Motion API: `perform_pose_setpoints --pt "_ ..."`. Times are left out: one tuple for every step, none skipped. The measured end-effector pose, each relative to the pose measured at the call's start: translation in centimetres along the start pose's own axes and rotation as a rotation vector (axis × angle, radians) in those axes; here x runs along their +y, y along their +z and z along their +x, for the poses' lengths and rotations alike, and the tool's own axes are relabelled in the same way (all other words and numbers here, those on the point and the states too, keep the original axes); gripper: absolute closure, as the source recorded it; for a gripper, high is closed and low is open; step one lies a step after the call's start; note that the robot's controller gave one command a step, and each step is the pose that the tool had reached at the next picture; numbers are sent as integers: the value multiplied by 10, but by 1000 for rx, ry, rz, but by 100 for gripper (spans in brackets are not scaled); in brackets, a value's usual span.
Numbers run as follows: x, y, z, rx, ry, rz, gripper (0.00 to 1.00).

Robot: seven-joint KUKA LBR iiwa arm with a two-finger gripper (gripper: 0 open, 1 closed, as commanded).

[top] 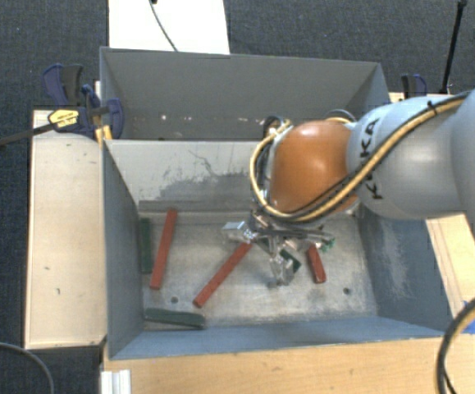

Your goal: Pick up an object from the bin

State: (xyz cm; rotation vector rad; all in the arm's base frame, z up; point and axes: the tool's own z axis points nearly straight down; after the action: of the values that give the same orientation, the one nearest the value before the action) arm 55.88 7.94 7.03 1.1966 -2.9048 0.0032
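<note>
The gripper (282, 268) hangs low in the bin (345, 295) (its spread cannot be told), just right of the long red stick (221, 276). Right of that stick and beside the gripper lies a short red stick (316, 264). Left of it lie another red stick (162, 249) and two dark green sticks (144, 245).

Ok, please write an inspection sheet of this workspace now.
Surface: bin floor grey, scuffed.
Job's things: long red stick at left; slanted red stick in the middle; short red stick at right.
Clutter: two dark green sticks, one by the left wall, one by the front wall.
Hand: hand low, between the slanted and the short red stick.
Cables: cables looped round the arm's orange cover.
Surroundings: dark carpet.
</note>
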Motion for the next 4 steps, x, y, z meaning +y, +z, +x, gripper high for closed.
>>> perform_pose_setpoints --pt "3 0 -2 -1 1 -2 100" --pt "1 -114 -1 -10 6 4 100" --pt "24 2 -53 -1 -189 -4 100" --pt "51 -112 -25 -10 -167 3 100"
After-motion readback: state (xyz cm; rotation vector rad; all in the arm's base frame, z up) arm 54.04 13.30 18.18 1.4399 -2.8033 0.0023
